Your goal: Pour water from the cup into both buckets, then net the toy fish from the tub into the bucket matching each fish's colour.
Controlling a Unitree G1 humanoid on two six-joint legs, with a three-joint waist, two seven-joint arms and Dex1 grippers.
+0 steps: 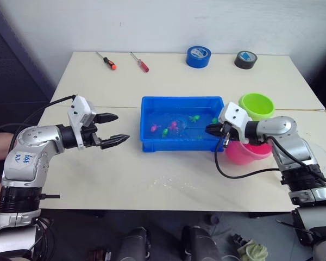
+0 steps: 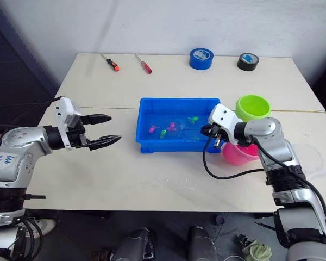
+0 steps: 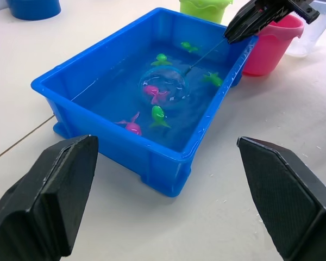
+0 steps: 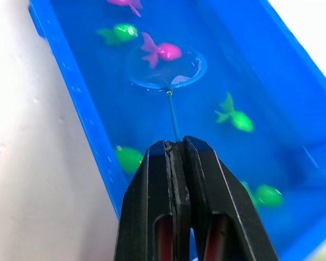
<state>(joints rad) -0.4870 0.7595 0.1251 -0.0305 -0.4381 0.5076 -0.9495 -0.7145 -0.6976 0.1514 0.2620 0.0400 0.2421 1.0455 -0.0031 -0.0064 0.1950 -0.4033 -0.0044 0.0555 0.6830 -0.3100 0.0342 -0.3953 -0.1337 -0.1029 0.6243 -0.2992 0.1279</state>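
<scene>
One pink fish (image 4: 162,51) sits over the net (image 4: 165,69) hoop, mid-tub (image 1: 152,103), frame centre. Right claw (image 4: 176,149) pinches the handle; left claw (image 1: 111,129) gapes wide. You lift level, slowly, toward the pink bucket (image 1: 244,153).

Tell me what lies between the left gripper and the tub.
Bare tabletop, per the left eye view: the left gripper hangs open short of the tub.

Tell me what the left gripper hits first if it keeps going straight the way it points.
Probably the near wall of the tub: the open left gripper points at it across bare table, though depth is uncertain.
</scene>
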